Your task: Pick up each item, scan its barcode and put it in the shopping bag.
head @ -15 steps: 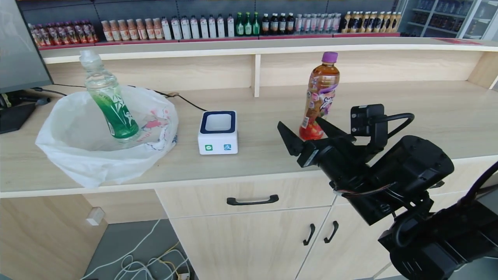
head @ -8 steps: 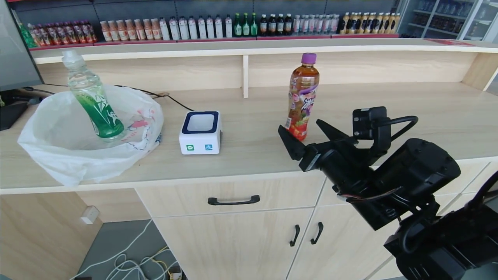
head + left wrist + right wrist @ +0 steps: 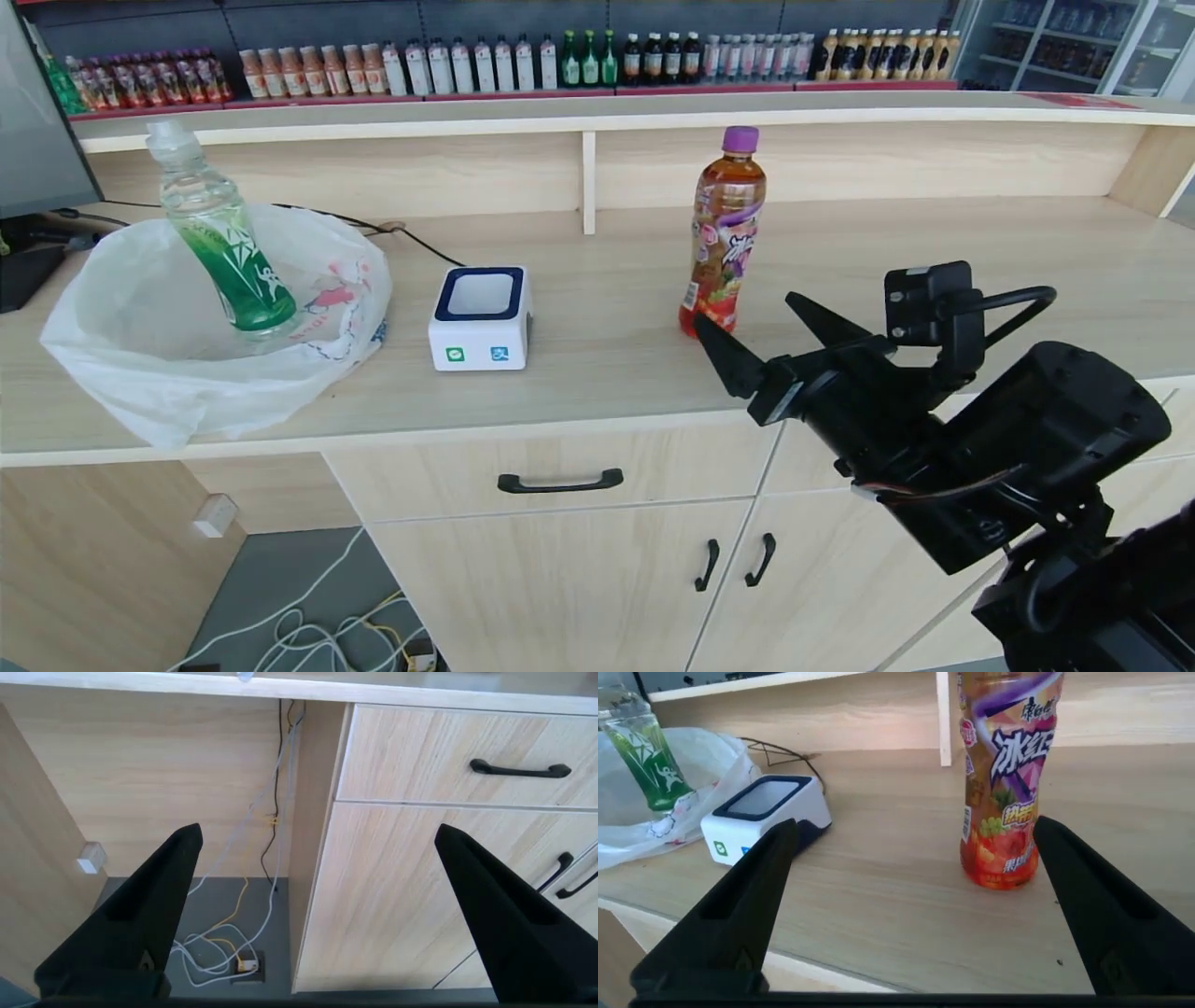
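Note:
An orange drink bottle (image 3: 724,233) (image 3: 1004,784) with a purple cap stands upright on the wooden counter (image 3: 597,364). My right gripper (image 3: 782,336) (image 3: 920,910) hangs open just in front of it, at the counter's front edge, not touching it. A white scanner box (image 3: 479,319) (image 3: 766,819) with a dark-rimmed top sits left of the bottle. Further left, the white shopping bag (image 3: 140,364) (image 3: 696,821) lies open with a green-labelled clear bottle (image 3: 224,247) (image 3: 640,756) leaning in it. My left gripper (image 3: 322,915) is open, below the counter, facing the cabinet fronts.
A raised shelf ledge (image 3: 597,117) runs along the counter's back, with a row of bottles (image 3: 523,61) on a rack behind. A black cable (image 3: 420,243) crosses the counter behind the scanner. Drawers and doors with black handles (image 3: 558,483) lie below; loose cables (image 3: 373,635) on the floor.
The head camera shifted, so the whole scene slid left. My right gripper drew back and to the right, from around the orange bottle's base to just in front of it.

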`<state>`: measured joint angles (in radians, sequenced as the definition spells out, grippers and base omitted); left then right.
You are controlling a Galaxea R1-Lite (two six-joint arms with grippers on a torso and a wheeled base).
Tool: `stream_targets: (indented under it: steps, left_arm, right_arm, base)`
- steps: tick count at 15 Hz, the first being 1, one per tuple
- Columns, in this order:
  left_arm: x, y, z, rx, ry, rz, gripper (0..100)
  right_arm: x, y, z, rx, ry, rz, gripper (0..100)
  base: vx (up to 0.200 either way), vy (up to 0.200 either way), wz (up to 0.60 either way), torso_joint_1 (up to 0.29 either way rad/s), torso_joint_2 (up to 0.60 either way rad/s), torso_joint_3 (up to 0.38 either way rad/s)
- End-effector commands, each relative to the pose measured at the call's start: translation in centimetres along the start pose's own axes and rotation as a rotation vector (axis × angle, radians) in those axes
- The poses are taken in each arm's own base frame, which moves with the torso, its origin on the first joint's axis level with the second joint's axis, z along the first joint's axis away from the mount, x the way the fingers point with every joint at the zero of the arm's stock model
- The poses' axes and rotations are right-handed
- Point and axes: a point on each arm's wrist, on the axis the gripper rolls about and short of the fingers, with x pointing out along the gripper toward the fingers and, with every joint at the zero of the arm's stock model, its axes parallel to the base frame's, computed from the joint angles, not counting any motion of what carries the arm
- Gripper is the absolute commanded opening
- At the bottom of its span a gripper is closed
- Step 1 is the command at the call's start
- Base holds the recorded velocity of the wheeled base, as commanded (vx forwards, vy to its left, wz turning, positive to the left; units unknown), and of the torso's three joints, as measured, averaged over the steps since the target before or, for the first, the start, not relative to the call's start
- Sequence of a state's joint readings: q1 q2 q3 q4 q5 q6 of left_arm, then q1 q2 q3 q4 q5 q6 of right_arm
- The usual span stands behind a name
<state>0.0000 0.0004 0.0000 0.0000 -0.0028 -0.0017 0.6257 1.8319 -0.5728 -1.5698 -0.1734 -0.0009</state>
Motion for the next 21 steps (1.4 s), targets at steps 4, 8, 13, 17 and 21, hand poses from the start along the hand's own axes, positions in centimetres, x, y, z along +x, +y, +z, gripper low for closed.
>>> stream_targets:
  steps: [4,8,13,17,21]
  left_arm:
    - [0.0,0.0,0.0,0.000,0.000,0.000,100]
    - [0.0,0.0,0.0,0.000,0.000,0.000,100]
    - [0.0,0.0,0.0,0.000,0.000,0.000,100]
    - [0.0,0.0,0.0,0.000,0.000,0.000,100]
    - [0.0,0.0,0.0,0.000,0.000,0.000,100]
  right_arm:
    - [2.0,-0.6,3.1,-0.061,0.040,-0.078,100]
    - [4.4,-0.8,3.8,-0.083,0.103,-0.102,100]
    - [6.4,-1.6,3.2,-0.096,0.118,-0.128,100]
    - [7.4,-2.0,1.9,-0.103,0.140,-0.133,100]
    - [8.8,-2.2,0.8,-0.104,0.146,-0.139,100]
  base:
    - [0.000,0.000,0.00,0.000,0.00,0.000]
    - [0.000,0.000,0.00,0.000,0.00,0.000]
    - [0.000,0.000,0.00,0.000,0.00,0.000]
    - [0.000,0.000,0.00,0.000,0.00,0.000]
    - [0.000,0.000,0.00,0.000,0.00,0.000]
